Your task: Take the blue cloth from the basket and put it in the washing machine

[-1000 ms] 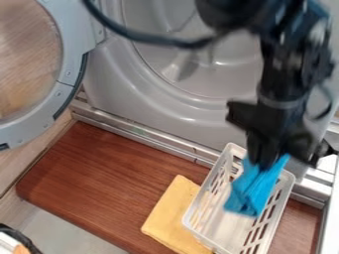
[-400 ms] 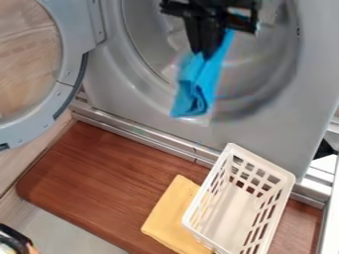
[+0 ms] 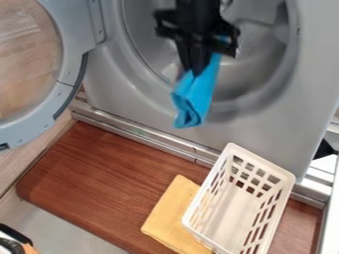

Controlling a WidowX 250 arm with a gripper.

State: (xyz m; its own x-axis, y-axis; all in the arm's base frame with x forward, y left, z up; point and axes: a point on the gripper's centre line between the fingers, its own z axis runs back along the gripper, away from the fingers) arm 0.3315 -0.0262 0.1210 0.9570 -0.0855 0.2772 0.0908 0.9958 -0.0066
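And the pincer (image 3: 197, 73) has the blue cloth (image 3: 192, 101) nipped tight by its upper end, the rest dangling free, right in front of the washing machine (image 3: 268, 131)! A top hold like that should let the loose end go in over the lip, though it hangs low and could snag. The door (image 3: 74, 49) is swung wide to the left, giving the arm room; the basket (image 3: 285, 177) sits close below, likely for a short carry. Hard to make out: the blurred fingertips, how deep the cloth hangs, the drum behind the arm, the cut-off dark thing (image 3: 9, 244) lower left.
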